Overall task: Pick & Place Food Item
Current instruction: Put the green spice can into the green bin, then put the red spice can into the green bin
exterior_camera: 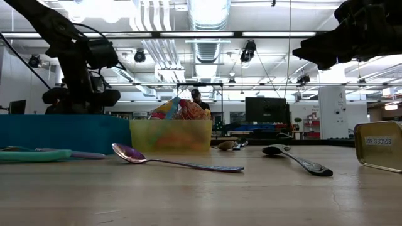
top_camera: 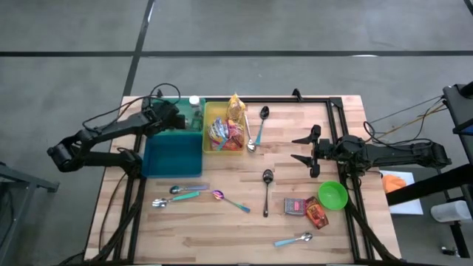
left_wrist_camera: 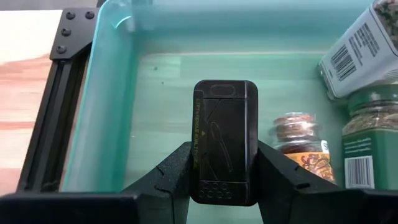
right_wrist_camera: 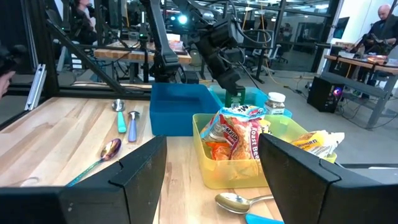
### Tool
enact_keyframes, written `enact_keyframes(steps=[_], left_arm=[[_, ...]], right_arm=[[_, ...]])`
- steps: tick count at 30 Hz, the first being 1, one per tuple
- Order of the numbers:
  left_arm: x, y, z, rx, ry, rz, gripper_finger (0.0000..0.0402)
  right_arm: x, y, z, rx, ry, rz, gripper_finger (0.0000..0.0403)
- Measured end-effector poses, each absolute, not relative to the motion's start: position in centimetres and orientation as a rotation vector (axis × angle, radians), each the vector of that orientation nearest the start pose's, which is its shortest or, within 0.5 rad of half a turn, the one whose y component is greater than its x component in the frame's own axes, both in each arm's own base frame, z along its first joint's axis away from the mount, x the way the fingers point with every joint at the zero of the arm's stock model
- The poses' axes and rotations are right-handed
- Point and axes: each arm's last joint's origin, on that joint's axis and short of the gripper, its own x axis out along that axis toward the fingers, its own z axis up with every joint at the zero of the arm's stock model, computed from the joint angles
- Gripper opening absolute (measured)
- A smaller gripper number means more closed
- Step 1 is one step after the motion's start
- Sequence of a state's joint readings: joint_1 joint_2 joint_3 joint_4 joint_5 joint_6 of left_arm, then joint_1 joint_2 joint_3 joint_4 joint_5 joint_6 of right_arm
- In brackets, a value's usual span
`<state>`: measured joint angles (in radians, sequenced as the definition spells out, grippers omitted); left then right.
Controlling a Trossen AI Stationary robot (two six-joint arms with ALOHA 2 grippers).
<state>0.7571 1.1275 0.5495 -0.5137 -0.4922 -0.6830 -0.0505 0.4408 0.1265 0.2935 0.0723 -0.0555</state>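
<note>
Left hand [left_wrist_camera: 224,180] clenched on dark flat tin [left_wrist_camera: 224,140], above teal bin [left_wrist_camera: 112,93] near desk's far-left corner. Risk: tin striking spice jars [left_wrist_camera: 301,146] on release, toppling them. Right hand [top_camera: 304,149] released, idle near desk's right edge.

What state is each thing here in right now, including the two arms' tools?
Left tool: shut on a small dark tin, over the teal bin.
Dark tin: held, off the bin floor.
Teal bin: holds spice jars.
Yellow bin: full of snack packets.
Right tool: open, empty, above the table.
Green bowl: upright, empty.
</note>
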Motion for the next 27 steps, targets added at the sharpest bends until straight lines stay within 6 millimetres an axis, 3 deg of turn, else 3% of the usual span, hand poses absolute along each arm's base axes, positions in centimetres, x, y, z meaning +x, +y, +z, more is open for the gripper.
enact_keyframes(steps=[8,19,27], left_arm=[[12.77,13.88,17.56,-0.691,0.728,1.455,0.0145],[12.91,13.95,17.61,-0.703,0.713,1.435,0.0284],[13.25,14.22,18.43,-0.701,0.688,1.426,0.0310]], right_arm=[[12.91,-0.86,19.54,-0.055,0.025,-0.123,0.0251],[12.91,-0.86,19.54,-0.056,0.025,-0.122,0.0251],[12.91,-0.86,19.54,-0.055,0.025,-0.123,0.0251]])
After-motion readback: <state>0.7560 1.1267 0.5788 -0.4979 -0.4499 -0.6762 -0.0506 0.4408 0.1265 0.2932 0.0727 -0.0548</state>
